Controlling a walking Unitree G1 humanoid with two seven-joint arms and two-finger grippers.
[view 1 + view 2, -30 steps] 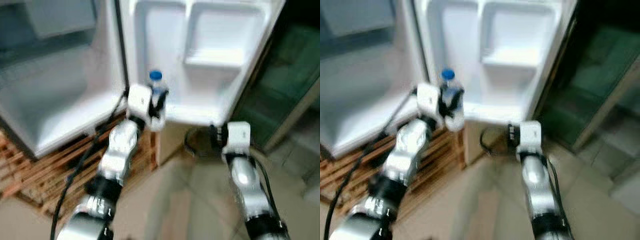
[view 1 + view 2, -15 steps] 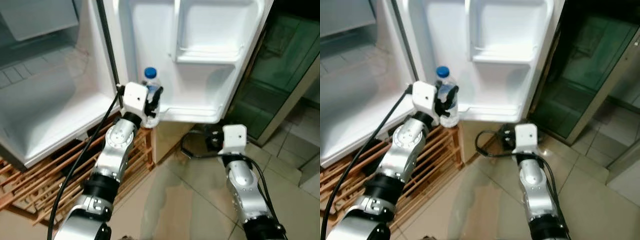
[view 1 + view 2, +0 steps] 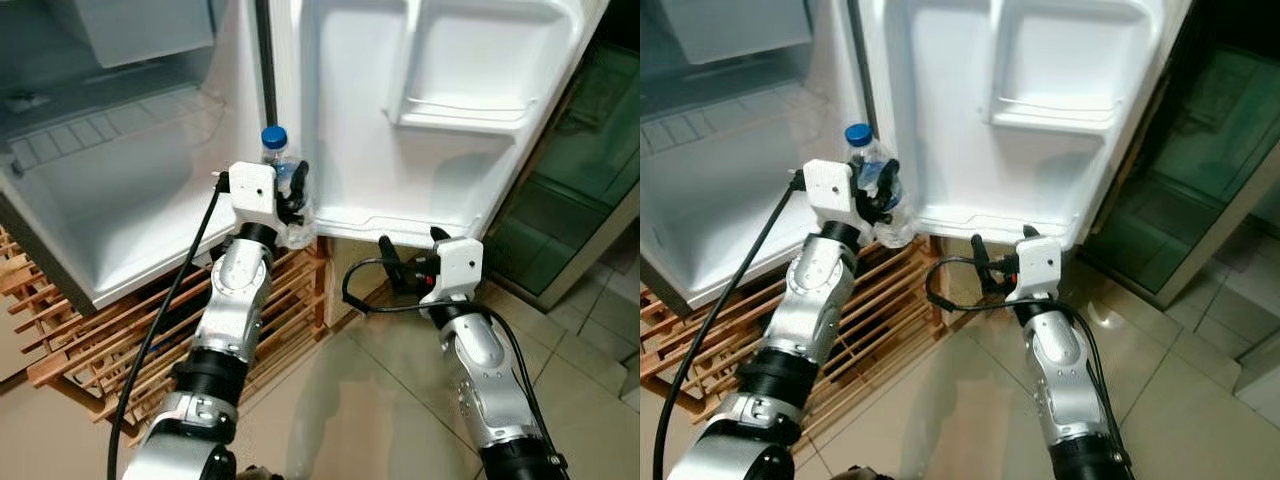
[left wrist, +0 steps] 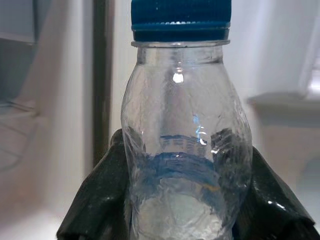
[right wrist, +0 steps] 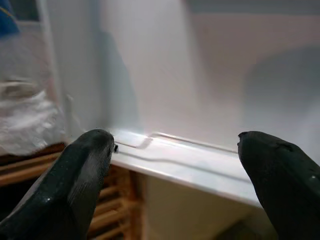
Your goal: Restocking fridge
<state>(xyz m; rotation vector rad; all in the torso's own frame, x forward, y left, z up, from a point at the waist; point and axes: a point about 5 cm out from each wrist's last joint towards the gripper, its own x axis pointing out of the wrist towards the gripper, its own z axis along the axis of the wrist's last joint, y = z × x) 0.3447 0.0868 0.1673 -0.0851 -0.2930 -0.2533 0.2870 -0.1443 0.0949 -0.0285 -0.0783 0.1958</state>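
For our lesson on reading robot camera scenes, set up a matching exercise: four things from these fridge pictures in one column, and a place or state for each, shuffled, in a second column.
Things:
1. water bottle
2. left gripper
3. right gripper
4. fridge door

Places or states:
A. swung open, its shelves bare
B. fingers spread, holding nothing, below the door's bottom edge
C. blue-capped, upright, held near the door's hinge side
D. fingers shut around the bottle

Pairs: 1-C, 2-D, 3-B, 4-A
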